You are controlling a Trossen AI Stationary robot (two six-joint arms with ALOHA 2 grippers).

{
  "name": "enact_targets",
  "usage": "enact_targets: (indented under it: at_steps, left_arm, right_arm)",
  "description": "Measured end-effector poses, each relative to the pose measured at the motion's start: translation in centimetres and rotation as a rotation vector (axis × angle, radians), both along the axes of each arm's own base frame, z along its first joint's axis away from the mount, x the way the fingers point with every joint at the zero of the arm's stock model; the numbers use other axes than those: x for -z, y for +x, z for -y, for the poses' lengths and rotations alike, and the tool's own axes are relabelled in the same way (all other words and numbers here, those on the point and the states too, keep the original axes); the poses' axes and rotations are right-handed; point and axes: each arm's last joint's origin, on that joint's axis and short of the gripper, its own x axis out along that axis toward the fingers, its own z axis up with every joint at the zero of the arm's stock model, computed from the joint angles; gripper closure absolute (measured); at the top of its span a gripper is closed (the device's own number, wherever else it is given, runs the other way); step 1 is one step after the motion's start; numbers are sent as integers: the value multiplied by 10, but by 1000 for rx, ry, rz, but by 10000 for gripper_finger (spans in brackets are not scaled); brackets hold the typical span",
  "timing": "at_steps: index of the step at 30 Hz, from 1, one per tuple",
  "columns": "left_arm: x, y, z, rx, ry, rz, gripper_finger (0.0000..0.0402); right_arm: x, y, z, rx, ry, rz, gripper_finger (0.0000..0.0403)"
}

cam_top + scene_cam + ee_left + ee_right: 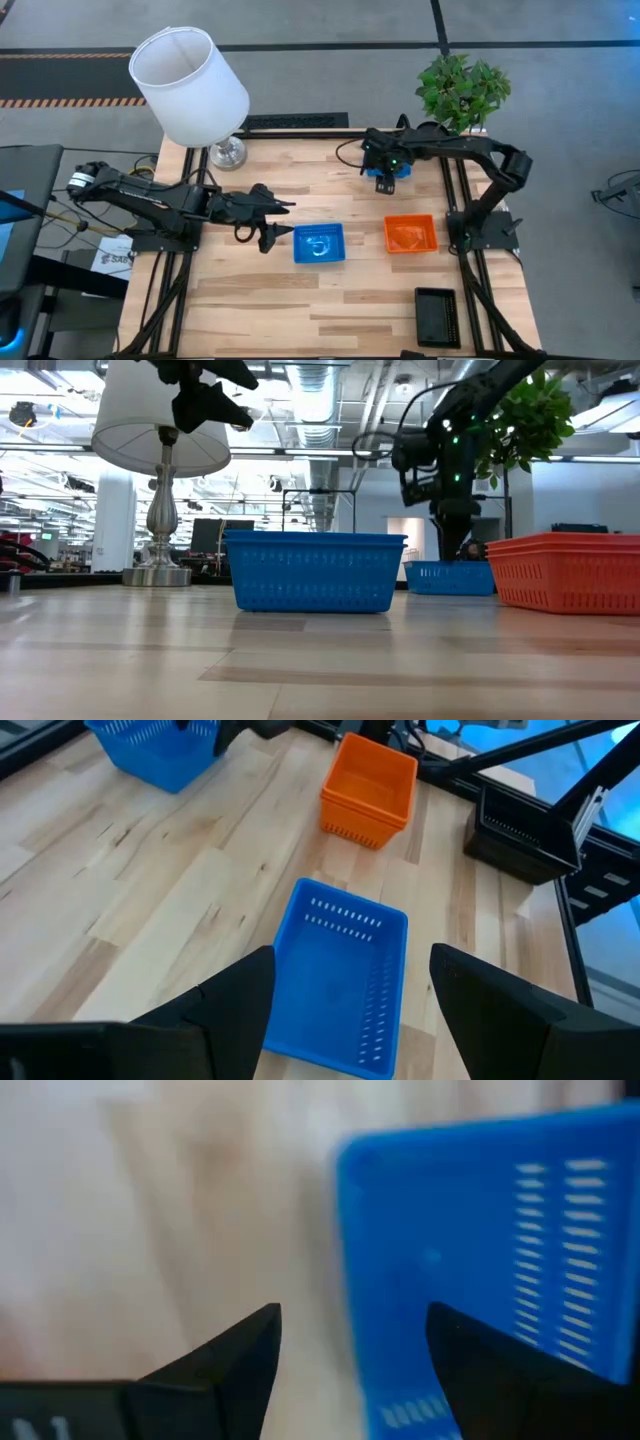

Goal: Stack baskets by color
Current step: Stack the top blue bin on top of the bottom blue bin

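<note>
Hovering right claw [385,178] above blue basket [500,1260]

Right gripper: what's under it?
A blue basket at the table's far edge sits under the open right gripper. The arm covers most of it from above, but its inside is partly visible in the right wrist view.

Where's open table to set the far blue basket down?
Bare wood: the near-left stretch below the near blue basket, and between the lamp base and the right gripper. Crowded: right side, with the orange basket and black basket.
</note>
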Motion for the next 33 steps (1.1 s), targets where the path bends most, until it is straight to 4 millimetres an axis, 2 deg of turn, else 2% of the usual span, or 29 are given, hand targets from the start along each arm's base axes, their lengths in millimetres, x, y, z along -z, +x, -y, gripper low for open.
enact_targets:
  at_steps: [7,10,13,18,20,22,26,30,33]
  left_arm:
    - [0,0,-1,-3,2,0,148]
    - [0,0,-3,-11,2,0,148]
    - [0,1,-4,-16,4,-1,148]
    - [2,-1,-4,-2,24,-23,148]
    - [1,-4,-4,9,44,-32,148]
    - [-3,-8,-3,5,86,-21,148]
    - [-9,-24,-5,-37,182,16,148]
    - [3,-39,-9,-51,192,86,148]
    - [15,-44,-11,-35,173,135,148]
  right_arm:
    - [22,4,10,-13,-19,-82,134]
    - [28,6,12,-15,-16,-91,151]
    - [28,6,10,-19,-14,-94,207]
    - [23,6,5,-46,-11,-96,367]
    - [19,7,1,-61,-20,-92,385]
    - [11,6,-7,-57,-16,-92,386]
    - [-26,15,-29,-71,-60,-17,394]
    - [-68,30,-62,-87,-135,122,397]
    - [-95,44,-94,-79,-123,245,398]
